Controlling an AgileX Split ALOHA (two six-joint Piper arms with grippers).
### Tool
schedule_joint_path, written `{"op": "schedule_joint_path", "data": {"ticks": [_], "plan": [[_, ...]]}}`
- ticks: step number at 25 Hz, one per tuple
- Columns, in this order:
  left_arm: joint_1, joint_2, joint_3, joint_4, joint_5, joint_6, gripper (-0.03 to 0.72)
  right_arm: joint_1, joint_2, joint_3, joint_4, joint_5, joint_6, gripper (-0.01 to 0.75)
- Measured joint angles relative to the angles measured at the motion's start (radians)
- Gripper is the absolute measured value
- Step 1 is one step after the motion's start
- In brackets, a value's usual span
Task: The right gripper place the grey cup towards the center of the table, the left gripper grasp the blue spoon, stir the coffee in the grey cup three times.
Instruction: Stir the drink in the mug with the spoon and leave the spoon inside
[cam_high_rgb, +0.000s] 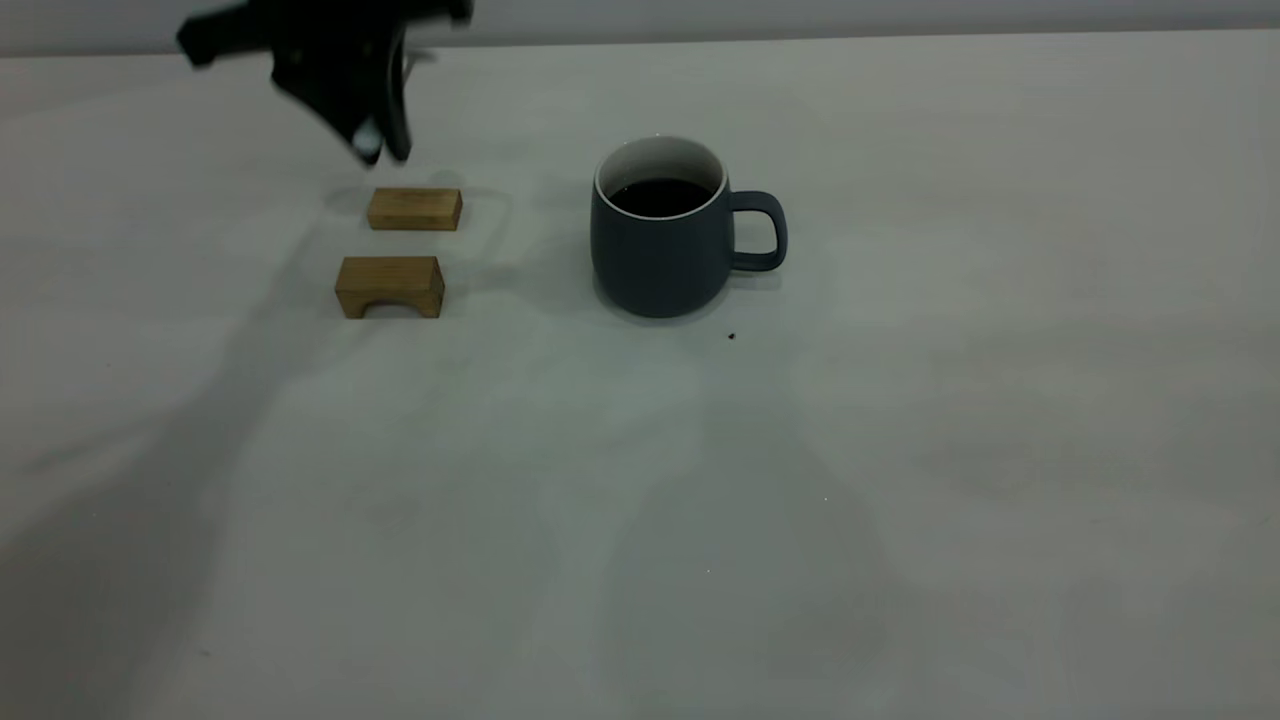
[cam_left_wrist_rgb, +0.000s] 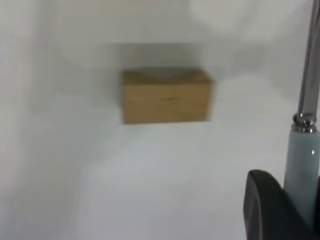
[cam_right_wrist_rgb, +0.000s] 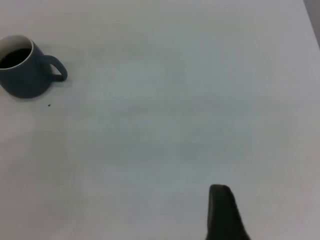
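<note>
Left gripper (cam_high_rgb: 375, 140) up over the far wooden block (cam_high_rgb: 414, 209), jaws clamped on the blue spoon (cam_left_wrist_rgb: 302, 165), pale handle pinched and metal neck sticking out past them. Second block (cam_high_rgb: 389, 286), arched, just in front of the first. Cup (cam_high_rgb: 665, 232) around mid tabletop (cam_high_rgb: 900, 500), handle toward the right arm's side, coffee (cam_high_rgb: 659, 196) inside. Right gripper (cam_right_wrist_rgb: 225, 215) well apart from the cup; its jaws stand mostly open.

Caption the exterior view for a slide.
Left gripper holds the spoon above two wooden blocks; the cup of coffee waits mid-table.
</note>
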Motion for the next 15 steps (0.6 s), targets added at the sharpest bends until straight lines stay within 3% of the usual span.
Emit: {"op": "schedule_joint_path", "data": {"ticks": [3,12,15], "plan": [[0.0,-0.023,-0.024,-0.13,0.045,0.0,0.144,0.0,0.0,0.0,0.0,0.0,0.0,0.5],[0.001,-0.041,-0.03,-0.768,0.182,-0.09,0.143,0.0,0.0,0.0,0.0,0.0,0.0,0.5],[0.001,-0.041,-0.03,-0.898,0.198,-0.155,0.143,0.0,0.0,0.0,0.0,0.0,0.0,0.5]]}}
